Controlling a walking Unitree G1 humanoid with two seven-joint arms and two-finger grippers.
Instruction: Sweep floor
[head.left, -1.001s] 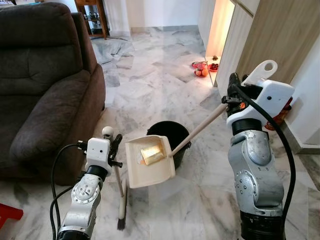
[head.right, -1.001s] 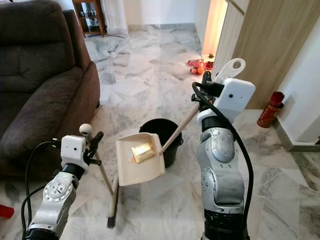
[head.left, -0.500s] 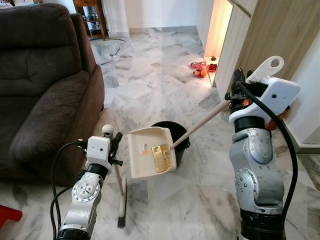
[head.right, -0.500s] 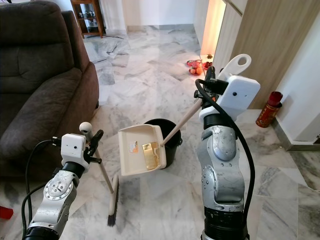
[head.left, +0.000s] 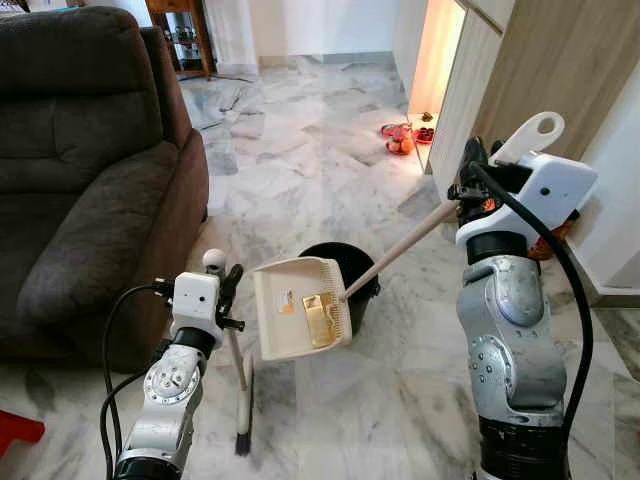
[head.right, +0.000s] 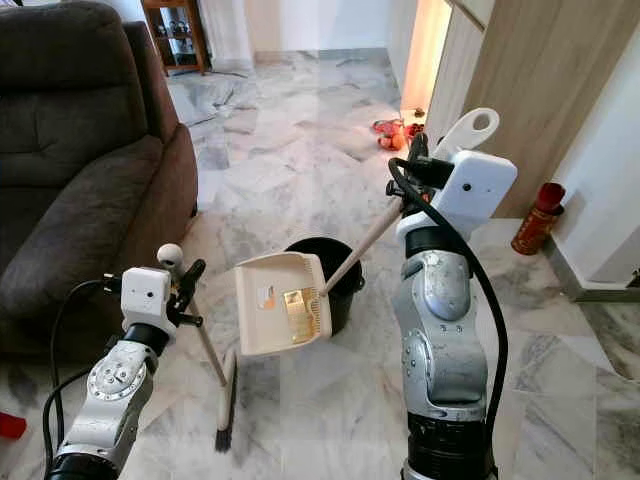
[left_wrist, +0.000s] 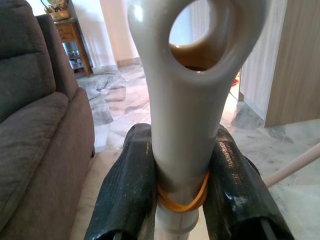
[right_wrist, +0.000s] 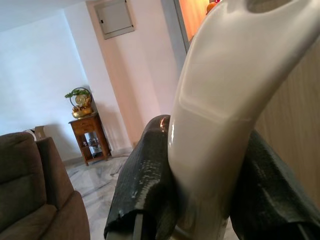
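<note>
Broom comes first, nearest the robot: its bristles sit on the marble floor and its pale stick leans up to the left gripper. In the left wrist view both black fingers press on the stick, one each side, with a yellow rubber band around the stick between them. A round hanging hole is at the top of the handle.

Next comes the cream dustpan. It is lifted off the floor and tipped, with its back edge over the black bucket. A yellow, shiny bit of rubbish lies in the pan by the comb edge. It looks like it is sliding toward the bucket, but it has not dropped in yet.

The dustpan's long stick runs up to the right gripper. In the right wrist view the black fingers squeeze that handle from both sides.

So the sweeping up looks done for this bit. What is left, I think, is to tip more so the rubbish falls into the bucket.

Further off are the brown sofa on the left, some red things by the lit wall, and a red can by the cupboard. The right wrist view also shows a little wooden table with a gold pot.
</note>
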